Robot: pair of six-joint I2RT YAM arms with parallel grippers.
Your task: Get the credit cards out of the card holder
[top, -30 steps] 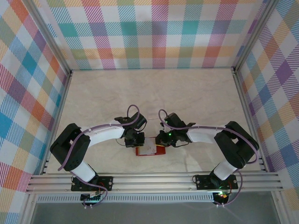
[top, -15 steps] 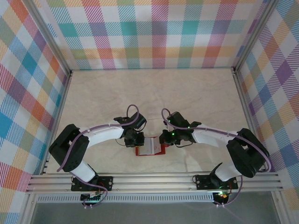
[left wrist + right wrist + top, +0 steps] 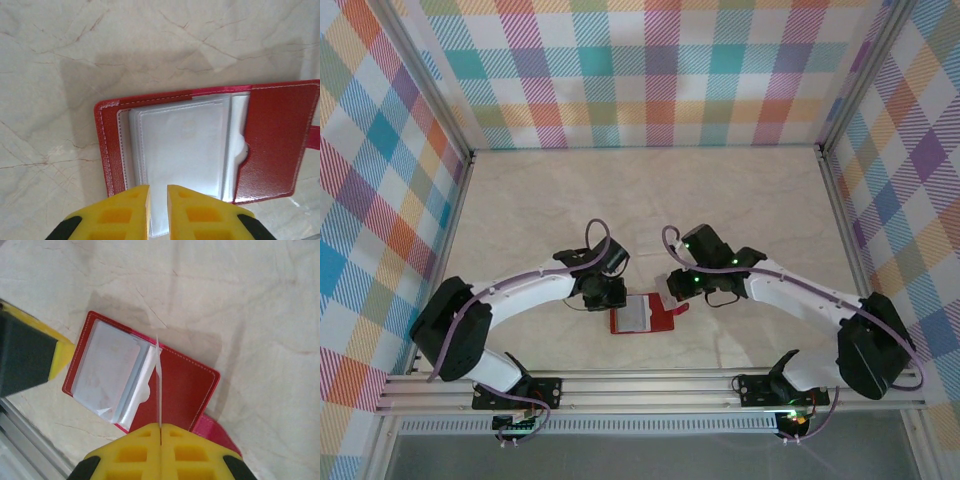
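Presently, the card holder (image 3: 645, 318) is seen lying open and flat on the surface (image 3: 650, 200), between the two arms and near their pincers, with its long axis running from one arm toward the other. The left pincer (image 3: 158, 205) is parted by only a narrow slit and nothing is pinched in it. It is poised above the left side of the clear pockets (image 3: 150, 150), so the pocket stack lies beneath it and crosswise to its fingers.

The right pincer (image 3: 160, 440) is pressed together on a thin pale sheet (image 3: 159, 390), seen edge-on above the red cover. It is judged to be one of the credit cards (image 3: 107, 370), though a pocket leaf cannot be ruled out. Further pale cards are seen inside the pockets. The thumb notch of the pockets (image 3: 244, 150) is turned toward the red flap, on the right arm's side, so withdrawal is judged to run that way. The left pincer is the nearer.

The snap tab (image 3: 215, 432) projects at the flap end. Beyond the upright sheet and the opposite pincer, nothing is seen in the way.
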